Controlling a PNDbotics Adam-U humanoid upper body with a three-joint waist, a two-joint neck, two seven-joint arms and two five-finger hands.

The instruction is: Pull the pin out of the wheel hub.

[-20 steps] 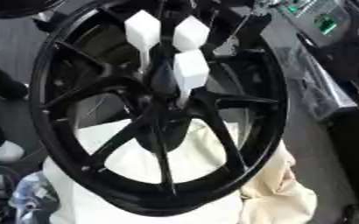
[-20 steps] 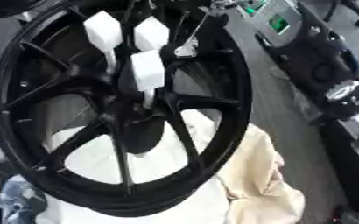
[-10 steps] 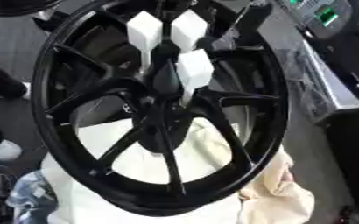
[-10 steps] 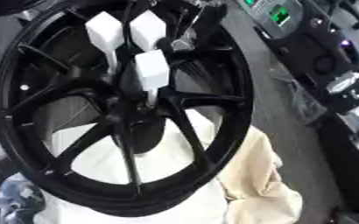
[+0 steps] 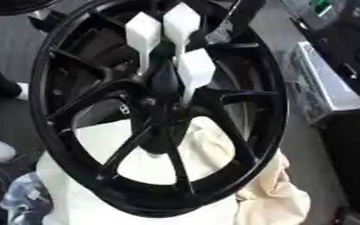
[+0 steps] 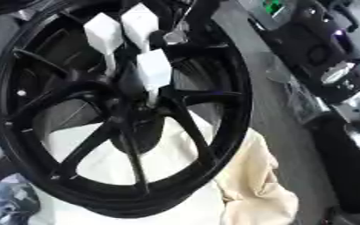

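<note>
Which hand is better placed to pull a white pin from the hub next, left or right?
Right, likely. The right hand reaches in from the upper right and sits beside the white pins on the wheel hub. The left hand shows in neither view.

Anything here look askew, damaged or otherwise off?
Nothing looks damaged. The black wheel hub lies on a rumpled cream cloth, with three white block-headed pins standing from its centre at differing tilts. One robot hand can be made out.
</note>
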